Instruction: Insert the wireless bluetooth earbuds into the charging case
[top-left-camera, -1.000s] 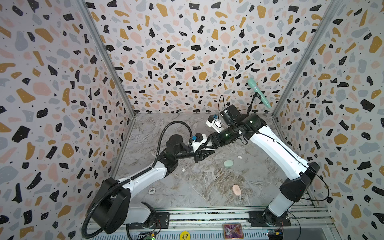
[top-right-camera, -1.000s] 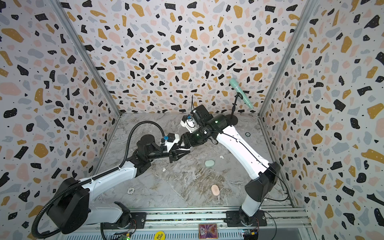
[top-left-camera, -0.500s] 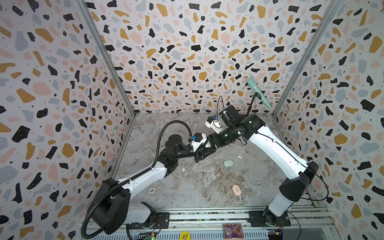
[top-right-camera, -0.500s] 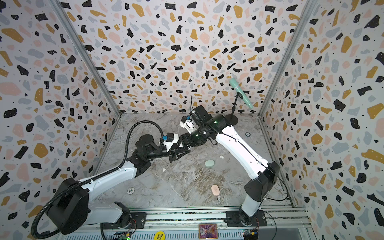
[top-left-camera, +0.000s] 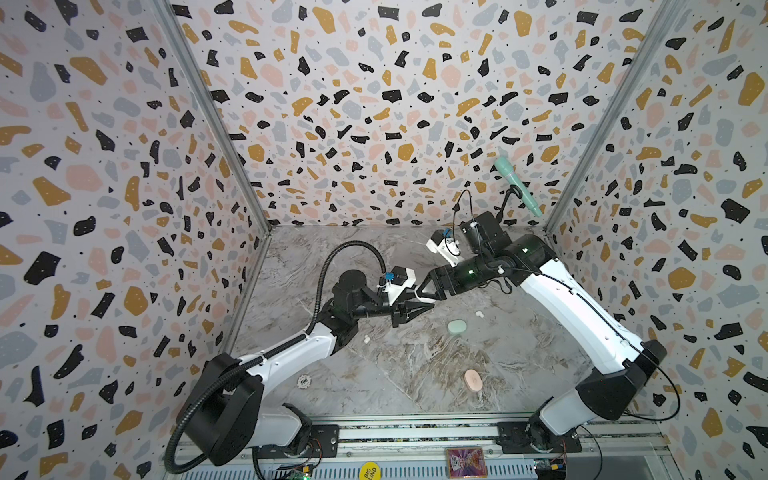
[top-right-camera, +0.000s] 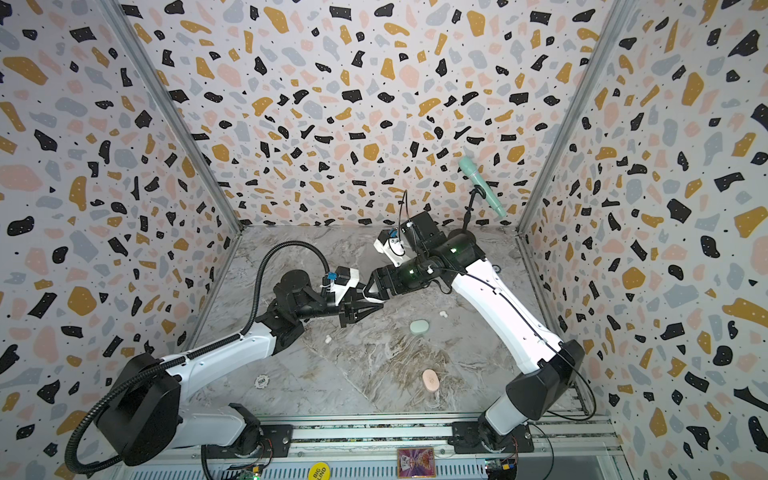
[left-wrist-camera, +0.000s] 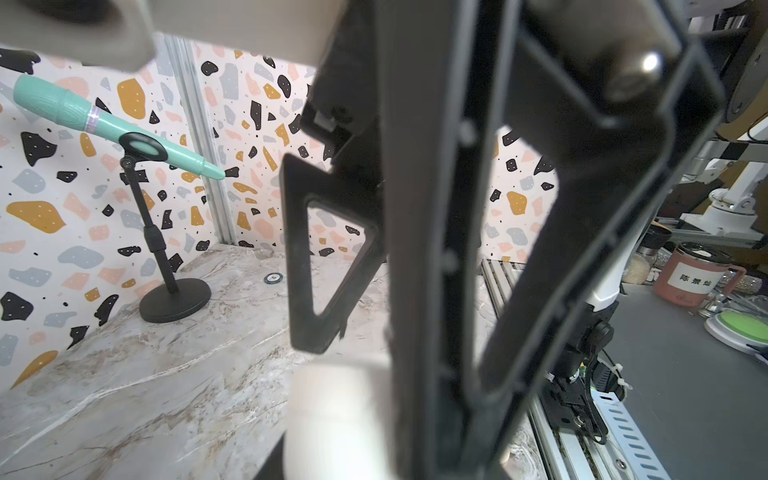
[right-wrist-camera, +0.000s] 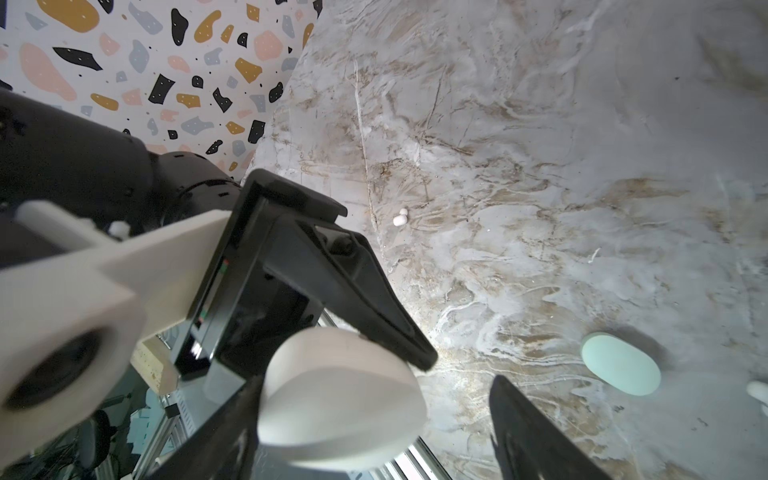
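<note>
1 white charging case (right-wrist-camera: 340, 395), seam apparently closed, is clamped in the left end effector (top-left-camera: 417, 309) above the desk (top-left-camera: 415, 374). The right end effector (top-left-camera: 424, 289) has its jaws apart to either side of the case.

Handling judgement: the left should hold the base steady while the right catches the lid at the seam and lifts gently, lest the case twist free.

- 1 mint case (top-left-camera: 457, 327), with white earbuds (top-left-camera: 478, 314) just beside it.
- 2 more earbuds (right-wrist-camera: 401, 217), touching, near the left arm.
- 1 pink case (top-left-camera: 473, 380) and 1 poker chip (top-left-camera: 304, 380) toward the front rail.
- Desk surface: grey marbled.
- Beyond: 1 mint microphone (top-left-camera: 517, 187) on a stand, and 3 terrazzo-patterned walls (top-left-camera: 374, 104).
</note>
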